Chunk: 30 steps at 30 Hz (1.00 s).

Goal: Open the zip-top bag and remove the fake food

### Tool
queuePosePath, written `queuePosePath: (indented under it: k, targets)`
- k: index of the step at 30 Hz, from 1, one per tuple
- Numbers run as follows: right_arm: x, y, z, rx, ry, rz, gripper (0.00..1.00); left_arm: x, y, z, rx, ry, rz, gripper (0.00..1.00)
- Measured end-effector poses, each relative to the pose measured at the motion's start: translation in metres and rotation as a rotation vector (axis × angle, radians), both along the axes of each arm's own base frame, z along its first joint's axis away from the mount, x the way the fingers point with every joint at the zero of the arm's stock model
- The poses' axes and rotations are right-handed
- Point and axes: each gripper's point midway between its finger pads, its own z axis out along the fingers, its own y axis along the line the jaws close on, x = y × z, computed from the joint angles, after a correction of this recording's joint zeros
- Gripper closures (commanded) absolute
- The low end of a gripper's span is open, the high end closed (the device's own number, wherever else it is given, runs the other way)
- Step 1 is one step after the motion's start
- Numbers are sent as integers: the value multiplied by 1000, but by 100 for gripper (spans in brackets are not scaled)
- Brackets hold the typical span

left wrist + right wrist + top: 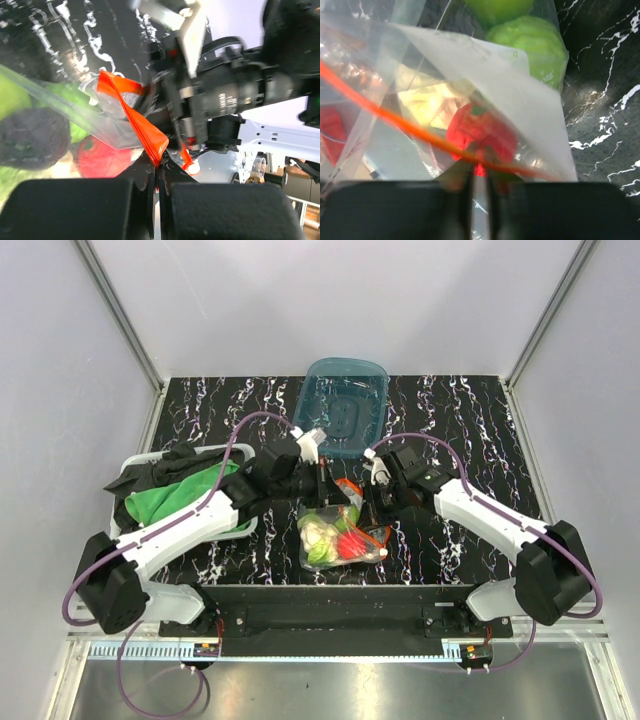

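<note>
1. The zip-top bag [345, 525] lies on the dark marbled surface [450, 410], right between the two arms, with its mouth end lifted towards them.
2. The fake food [322, 536] is all inside. The right wrist view shows the red berry piece [480, 132] and a green ridged piece [532, 45] pressed against the film.
3. The left gripper [156, 172] is clamped shut on the orange-red zip strip [142, 127], which feeds straight down between its pads.
4. The right gripper [479, 175] is also closed. The orange line of the strip runs across its view and passes just beyond the fingertips.
5. So both grippers have the mouth of the bag, close together and facing each other. My read is that the bag is about to be peeled open and nothing has come out yet.
6. Handling: the film is thin, crinkly and slippery. It is soft enough to fold anywhere, and it folds and sags under the toys.
7. The strip is the only stiff part, so it is the right place to hold. Each gripper needs its own lip, or the seal will probably just slide along with them.
8. The toys look light and hard, and will likely roll towards the low end when the bag tips.
9. The teal tub [345, 405] sits just beyond the bag.
</note>
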Motion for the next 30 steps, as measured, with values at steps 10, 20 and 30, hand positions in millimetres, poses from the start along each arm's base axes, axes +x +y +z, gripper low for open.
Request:
queuePosePath:
  k: [10,20,30]
  targets:
    - [-1,4,18,54,-20,-16,49,3,18,1,-9,-14,61,100]
    - [-2,14,20,95,-16,-4,18,15,5,8,-107,45,55,100]
    - [-7,17,2,98,43,18,4,29,-3,-7,-91,90,69,100]
